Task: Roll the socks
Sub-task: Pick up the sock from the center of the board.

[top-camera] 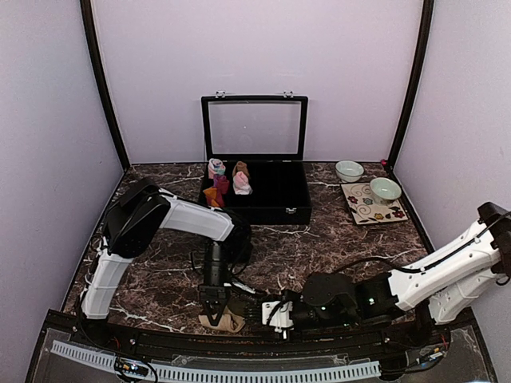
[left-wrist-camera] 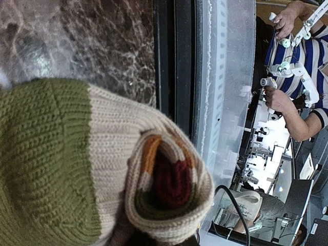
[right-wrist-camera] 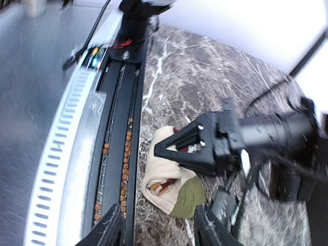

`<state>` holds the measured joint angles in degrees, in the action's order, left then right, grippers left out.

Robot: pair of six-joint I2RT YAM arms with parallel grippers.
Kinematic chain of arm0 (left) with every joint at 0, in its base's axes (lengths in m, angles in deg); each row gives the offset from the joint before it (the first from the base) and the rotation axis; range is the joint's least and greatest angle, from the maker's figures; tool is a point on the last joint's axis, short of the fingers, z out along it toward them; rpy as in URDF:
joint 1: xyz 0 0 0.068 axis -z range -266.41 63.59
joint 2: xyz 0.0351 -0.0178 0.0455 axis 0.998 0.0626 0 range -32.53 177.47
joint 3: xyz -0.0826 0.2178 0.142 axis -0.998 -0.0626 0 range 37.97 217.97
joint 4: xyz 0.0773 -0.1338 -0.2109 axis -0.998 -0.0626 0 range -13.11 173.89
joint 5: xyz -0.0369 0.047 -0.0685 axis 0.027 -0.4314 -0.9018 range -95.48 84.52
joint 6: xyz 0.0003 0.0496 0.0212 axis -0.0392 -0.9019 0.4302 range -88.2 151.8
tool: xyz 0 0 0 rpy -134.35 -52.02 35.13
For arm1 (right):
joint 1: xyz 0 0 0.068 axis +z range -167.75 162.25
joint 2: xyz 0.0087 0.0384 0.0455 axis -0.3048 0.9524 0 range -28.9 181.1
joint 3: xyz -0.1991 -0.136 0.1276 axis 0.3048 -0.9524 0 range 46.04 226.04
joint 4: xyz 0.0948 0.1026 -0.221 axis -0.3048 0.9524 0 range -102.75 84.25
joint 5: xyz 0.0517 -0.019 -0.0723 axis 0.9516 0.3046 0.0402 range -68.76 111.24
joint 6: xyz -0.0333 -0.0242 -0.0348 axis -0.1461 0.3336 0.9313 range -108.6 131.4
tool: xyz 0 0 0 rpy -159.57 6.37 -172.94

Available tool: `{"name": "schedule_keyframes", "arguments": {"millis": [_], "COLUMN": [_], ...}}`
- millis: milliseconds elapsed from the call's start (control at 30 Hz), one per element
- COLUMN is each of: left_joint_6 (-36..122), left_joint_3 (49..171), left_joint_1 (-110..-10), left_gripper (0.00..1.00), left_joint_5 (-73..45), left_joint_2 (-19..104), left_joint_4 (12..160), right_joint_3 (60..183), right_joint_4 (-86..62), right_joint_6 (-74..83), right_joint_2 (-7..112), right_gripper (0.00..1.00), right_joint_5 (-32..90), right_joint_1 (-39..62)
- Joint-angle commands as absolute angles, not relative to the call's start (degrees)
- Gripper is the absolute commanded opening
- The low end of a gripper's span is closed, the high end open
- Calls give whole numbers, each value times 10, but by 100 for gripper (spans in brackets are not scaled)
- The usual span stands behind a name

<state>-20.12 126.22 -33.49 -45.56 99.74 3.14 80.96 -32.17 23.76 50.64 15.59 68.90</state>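
The striped socks (top-camera: 222, 321) lie as a rolled cream bundle with an olive toe (right-wrist-camera: 187, 197) at the table's near edge. The roll's open end (left-wrist-camera: 169, 184) shows red, orange and green stripes inside. My left gripper (top-camera: 214, 302) points at a slant onto the bundle. In the right wrist view its black fingers (right-wrist-camera: 177, 159) meet in a point on the cream cloth, shut on it. My right gripper (right-wrist-camera: 160, 233) stands open just right of the bundle, nothing between its fingers. A pink and pale rolled bundle (top-camera: 215, 167) sits in the black box.
A black box (top-camera: 263, 214) with its lid up stands at the back centre and holds several small rolled bundles. Two pale bowls (top-camera: 349, 170) (top-camera: 386, 189) sit by a patterned mat (top-camera: 371, 209) at the back right. The black rail (right-wrist-camera: 115, 154) runs along the near edge beside the bundle.
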Motion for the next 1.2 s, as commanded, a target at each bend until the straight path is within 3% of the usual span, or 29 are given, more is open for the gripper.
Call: {"name": "schedule_keyframes", "arguments": {"millis": [0, 267, 533, 1000, 1067, 1167], "left_joint_6": [-202, -226, -244, -306, -309, -299], "left_joint_3": [1275, 1301, 1320, 1317, 1317, 1331], "left_joint_1": [-333, -335, -338, -341, -341, -341], "left_gripper": [2, 2, 2, 1, 1, 3], "left_joint_5": [-368, -364, -358, -401, -402, -398], "left_joint_2": [1048, 1076, 1098, 1087, 1085, 1084], "left_joint_4": [115, 83, 57, 0, 0, 0], "right_joint_3": [877, 954, 973, 949, 945, 946], "right_joint_4": [-305, -322, -348, -479, -545, -600], "right_joint_6": [395, 529, 544, 707, 763, 816], "right_joint_2": [598, 738, 793, 873, 894, 915], "right_gripper": [46, 40, 44, 38, 31, 1], "right_joint_5": [124, 148, 151, -16, -63, -97], "right_joint_1": [701, 696, 676, 682, 686, 690]}}
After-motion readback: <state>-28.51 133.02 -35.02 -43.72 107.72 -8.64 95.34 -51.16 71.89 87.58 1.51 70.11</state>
